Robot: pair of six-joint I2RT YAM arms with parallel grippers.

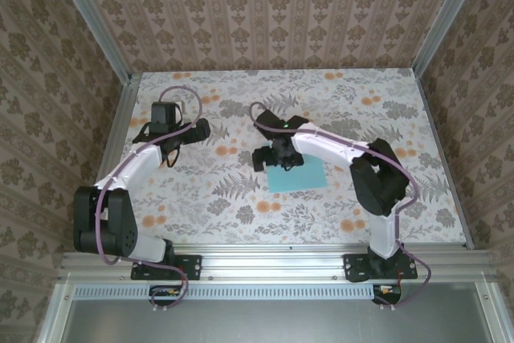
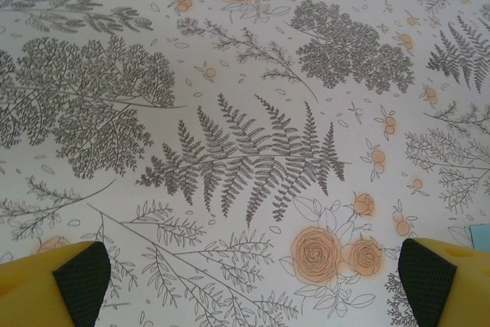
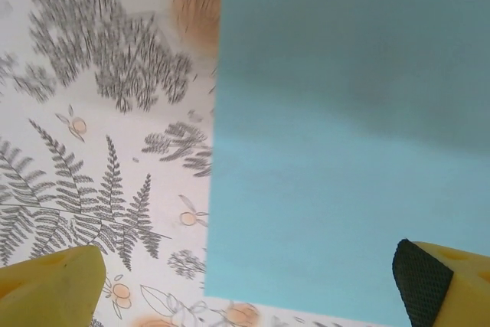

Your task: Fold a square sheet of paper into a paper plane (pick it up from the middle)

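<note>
The square sheet of paper (image 1: 297, 177) is plain turquoise and lies flat and uncreased on the floral tabletop, just right of centre. My right gripper (image 1: 277, 160) hovers over the sheet's far-left part. In the right wrist view the sheet (image 3: 344, 135) covers the right side, and my right gripper (image 3: 249, 296) is open, its yellow fingertips (image 3: 53, 289) straddling the sheet's left edge with nothing held. My left gripper (image 1: 193, 130) hangs over bare tabletop to the left, apart from the sheet. It is open (image 2: 253, 289) and empty; a sliver of the sheet (image 2: 482, 235) shows at the right edge.
The floral tabletop (image 1: 241, 214) is bounded by patterned walls (image 1: 48, 118) on three sides. Aluminium rails (image 1: 265, 259) run along the near edge, where both arm bases are bolted. The right arm's elbow (image 1: 377, 178) rises beside the sheet.
</note>
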